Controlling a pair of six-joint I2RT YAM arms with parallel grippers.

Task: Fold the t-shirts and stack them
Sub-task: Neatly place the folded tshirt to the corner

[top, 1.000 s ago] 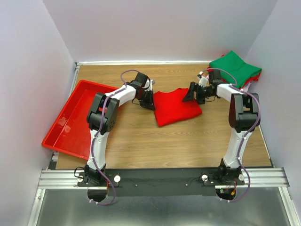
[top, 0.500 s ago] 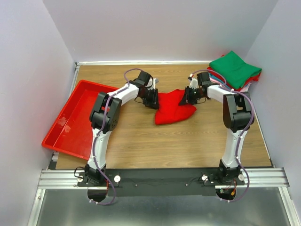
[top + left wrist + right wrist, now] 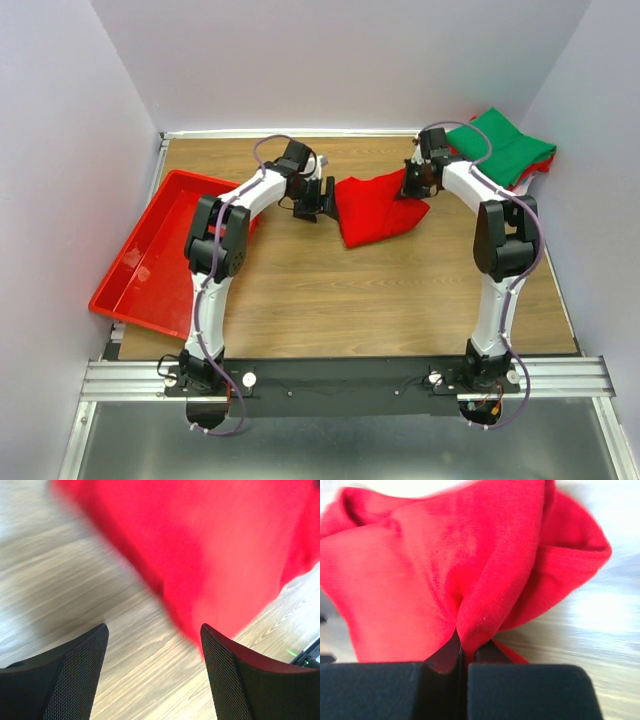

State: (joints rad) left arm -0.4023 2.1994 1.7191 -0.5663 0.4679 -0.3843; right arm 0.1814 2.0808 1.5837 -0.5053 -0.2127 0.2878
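Left to right: we see the left gripper, fingers apart and empty, just beside the red t-shirt on the table. Its wrist view is blurred. The right gripper pinches a shirt fold. The green-topped stack largely hides its lower shirts.

Free: near half of table, bare wood between the arms. Obstacles: red tray, left edge; folded t-shirt stack, far right corner; red t-shirt, far centre, left gripper and right gripper flanking it; walls left, far, right.
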